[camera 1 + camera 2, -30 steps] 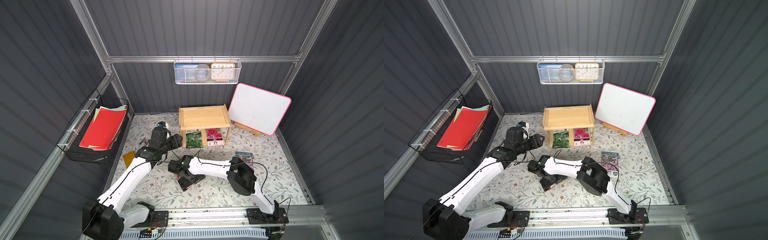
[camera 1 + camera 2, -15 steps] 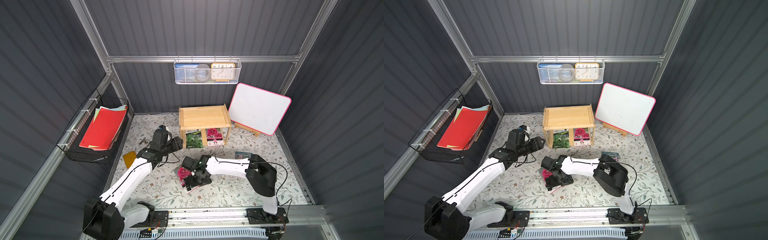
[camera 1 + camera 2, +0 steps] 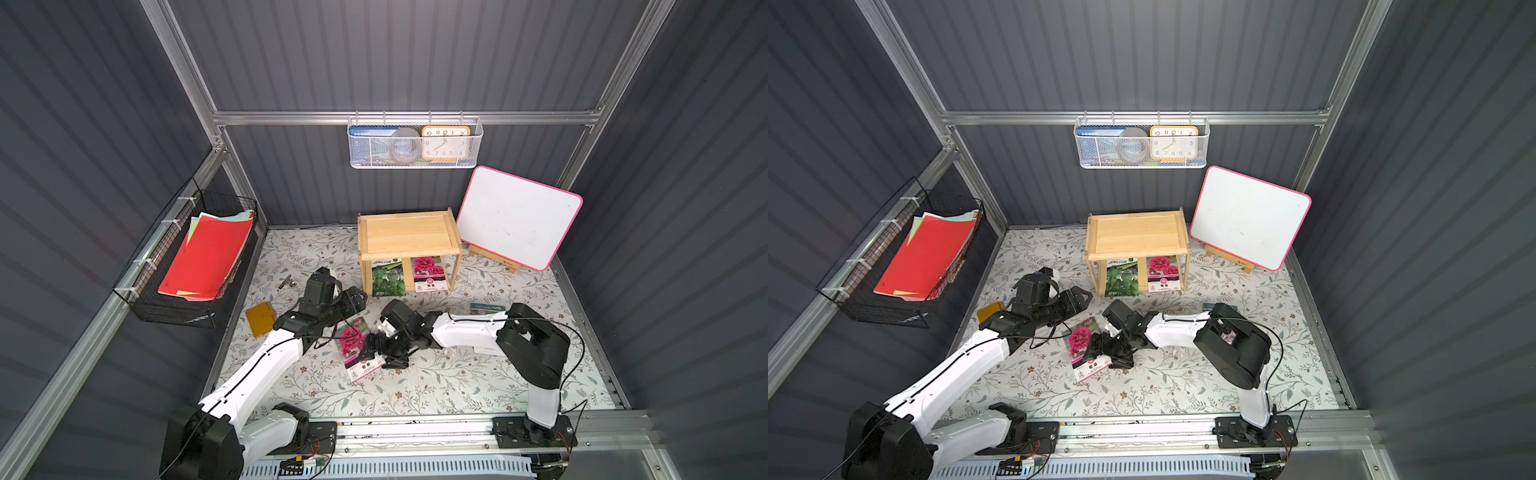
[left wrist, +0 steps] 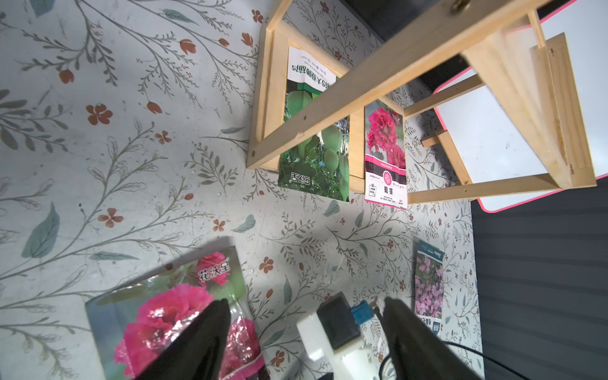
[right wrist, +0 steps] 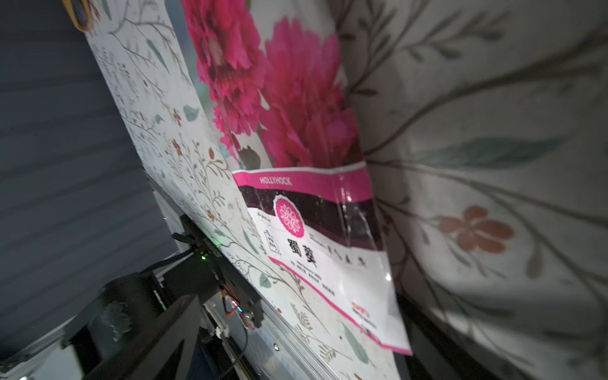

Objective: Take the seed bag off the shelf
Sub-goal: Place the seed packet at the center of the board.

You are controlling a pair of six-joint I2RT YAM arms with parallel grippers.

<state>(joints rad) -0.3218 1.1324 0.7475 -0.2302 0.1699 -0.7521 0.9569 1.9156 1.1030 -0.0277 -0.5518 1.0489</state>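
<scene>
Changing just now: a second ago the right arm lay over the hollyhock seed bag (image 3: 358, 351) and hid most of it. Its wrist has since swung toward 3 o'clock, the fingers staying by the bag, and the bag shows nearly whole in both top views.
Seed bag, place: flat on the floral surface (image 3: 436, 386), picture side up, near the middle. It is at about 7 o'clock from the shelf (image 3: 409, 237), well apart from it, and has shifted a little to the left over the last half second.
Right pincer (image 3: 380, 353): spread, at the bag's 3 o'clock edge. The right wrist view shows the bag lying between the two fingers with nothing squeezing it, one long edge slightly curled up.
Left pincer (image 4: 306, 305): spread and empty, hovering at the shelf's 8 o'clock and facing the lower tier; it has come down over the second.
Shelf, contents: top board bare; the lower tier holds a green seed bag (image 3: 387, 277) and a second hollyhock bag (image 3: 429, 274), both poking past its front edge.
Elsewhere: a purple-flower seed bag (image 4: 427, 283) lies on the surface at the shelf's 5 o'clock, partly behind the right arm in the top views.
Meaning for the task: by my reading this bag is off the shelf and let go, so the step is done. The right hand is still at the bag and the left is coming down; the curled edge could catch a finger on the way out.
</scene>
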